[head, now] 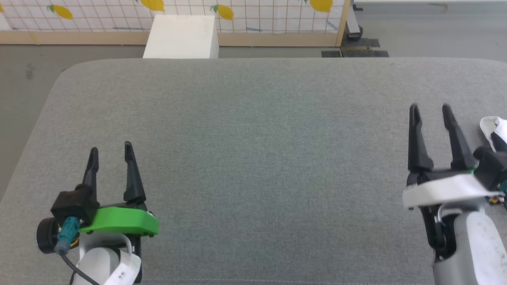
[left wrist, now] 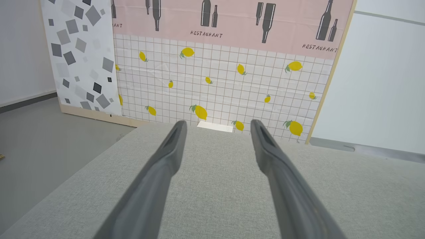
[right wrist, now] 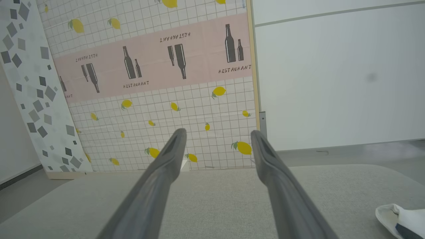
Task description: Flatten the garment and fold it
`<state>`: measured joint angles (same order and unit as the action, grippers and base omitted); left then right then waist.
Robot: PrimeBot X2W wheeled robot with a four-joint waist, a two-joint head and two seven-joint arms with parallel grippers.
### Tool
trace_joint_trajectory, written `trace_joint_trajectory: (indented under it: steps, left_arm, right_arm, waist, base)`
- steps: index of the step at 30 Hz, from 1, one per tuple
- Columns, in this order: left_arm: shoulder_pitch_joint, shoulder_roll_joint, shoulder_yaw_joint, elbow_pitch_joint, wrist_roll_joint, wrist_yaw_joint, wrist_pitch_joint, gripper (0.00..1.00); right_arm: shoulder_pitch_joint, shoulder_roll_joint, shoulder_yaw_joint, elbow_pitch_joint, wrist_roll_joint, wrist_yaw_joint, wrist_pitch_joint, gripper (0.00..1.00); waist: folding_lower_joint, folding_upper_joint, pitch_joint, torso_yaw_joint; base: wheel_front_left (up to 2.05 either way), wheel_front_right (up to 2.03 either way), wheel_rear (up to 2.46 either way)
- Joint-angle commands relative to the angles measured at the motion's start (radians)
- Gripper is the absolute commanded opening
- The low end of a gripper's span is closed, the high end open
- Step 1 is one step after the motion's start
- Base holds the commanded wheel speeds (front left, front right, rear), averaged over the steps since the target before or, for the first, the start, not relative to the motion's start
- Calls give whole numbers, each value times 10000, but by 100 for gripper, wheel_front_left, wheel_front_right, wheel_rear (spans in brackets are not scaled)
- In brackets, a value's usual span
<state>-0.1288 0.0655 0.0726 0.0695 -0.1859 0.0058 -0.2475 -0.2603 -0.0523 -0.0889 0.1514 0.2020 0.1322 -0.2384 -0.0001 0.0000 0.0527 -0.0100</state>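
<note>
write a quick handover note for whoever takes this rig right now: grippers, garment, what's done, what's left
Left gripper: jaws open, empty, above the near left of the grey padded surface.
Right gripper: jaws open, empty, above the surface's right side.
Garment: a crumpled white and black bit lies on the surface at the right edge of the head view, just right of the right gripper and not touching its fingers. The rest is out of frame.
Done: nothing that shows; the garment is not spread out or folded.
Left: grasp it, bring it to the middle, flatten it, then fold it.
</note>
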Motion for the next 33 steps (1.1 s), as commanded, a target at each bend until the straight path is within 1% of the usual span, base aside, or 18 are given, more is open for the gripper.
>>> trace_joint_trajectory:
  steps: [1, 5, 10, 18, 33]
  left_arm:
    - [123, 51, -96, 48, 174, 71, 28, 100]
    - [291, 43, -356, 247, 293, 88, 190, 100]
    - [446, 23, -611, 619, 266, 62, 564, 100]
    - [537, -6, -861, 1000, 157, 55, 726, 100]
    - [515, -31, -924, 1171, -159, 231, 695, 100]
  right_arm:
    - [286, 16, -59, 73, 23, -15, -68, 100]
    - [829, 18, -176, 220, 3, -15, -37, 100]
    - [1276, 18, -186, 486, 114, -15, 264, 100]
    - [1482, 19, -276, 635, 50, -15, 773, 100]
    - [1655, 20, -186, 632, 99, -15, 1129, 100]
  waist:
    - [1, 0, -172, 163]
    - [1, 0, -229, 136]
    - [1, 0, -259, 69]
    - [1, 0, -250, 0]
    - [1, 0, -263, 12]
  base:
    - [0, 0, 0]
    - [0, 0, 0]
    - [0, 0, 0]
    - [0, 0, 0]
    - [0, 0, 0]
